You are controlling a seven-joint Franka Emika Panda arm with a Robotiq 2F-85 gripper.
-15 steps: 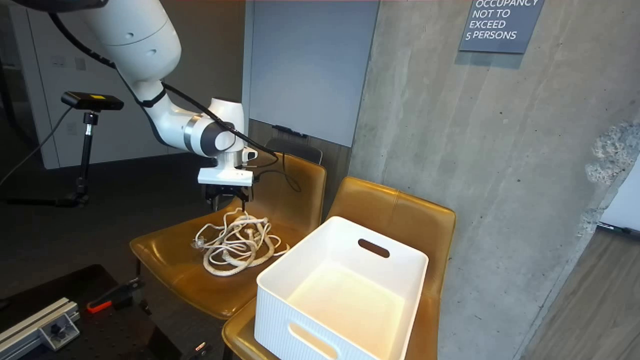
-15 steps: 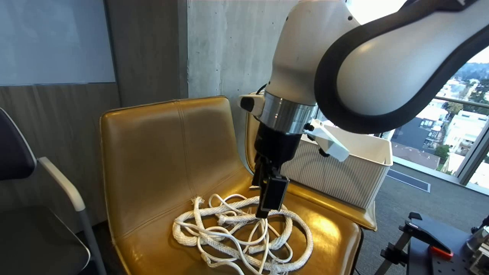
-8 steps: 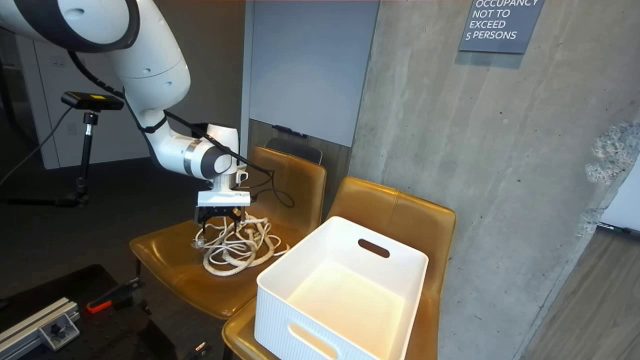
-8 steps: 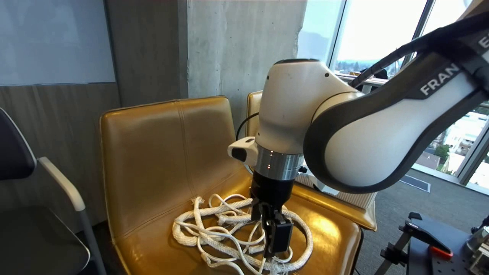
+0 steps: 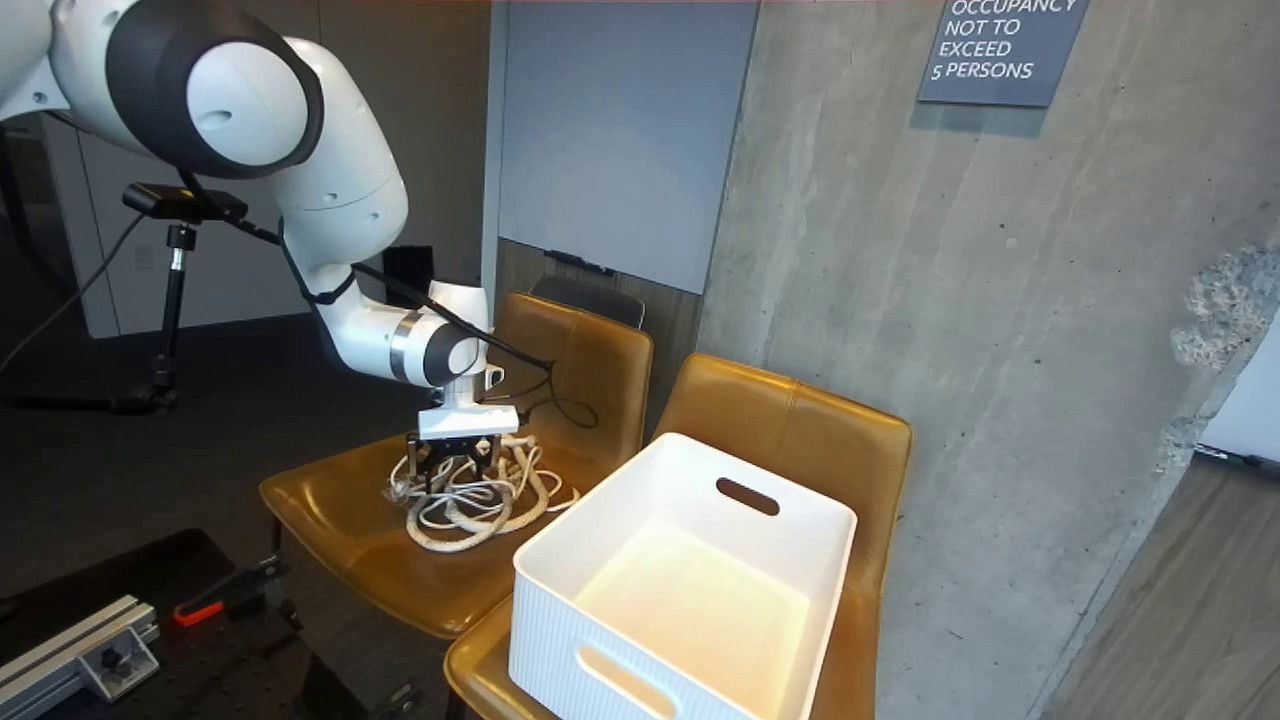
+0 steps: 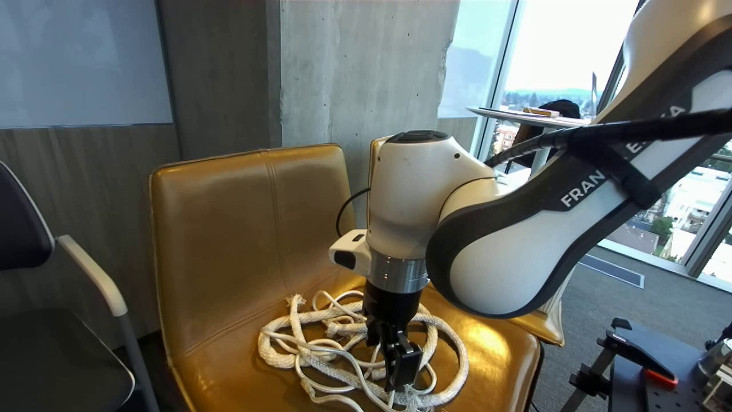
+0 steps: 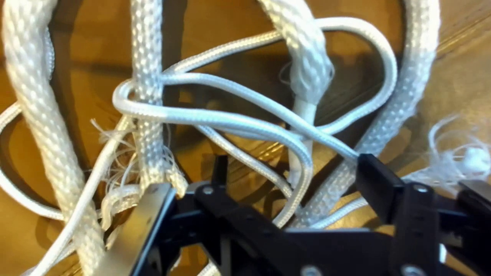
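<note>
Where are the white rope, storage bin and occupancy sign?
White rope (image 7: 147, 57), in the wrist view: thick strand.
Storage bin (image 5: 547, 632), in an exterior view: ribbed outer wall.
Occupancy sign (image 5: 1002, 50), in an exterior view: lettered face.

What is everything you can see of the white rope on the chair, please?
The white rope looks braided, of slightly glossy fibre. It lies in a loose, overlapping tangle on the golden-brown chair, mixing thick lengths with thinner cord looped among them, and showing frayed ends. One thick length narrows into a smoother section. The open gripper is low over the tangle, with cord showing between its jaws; whether it touches any strand is unclear.
</note>
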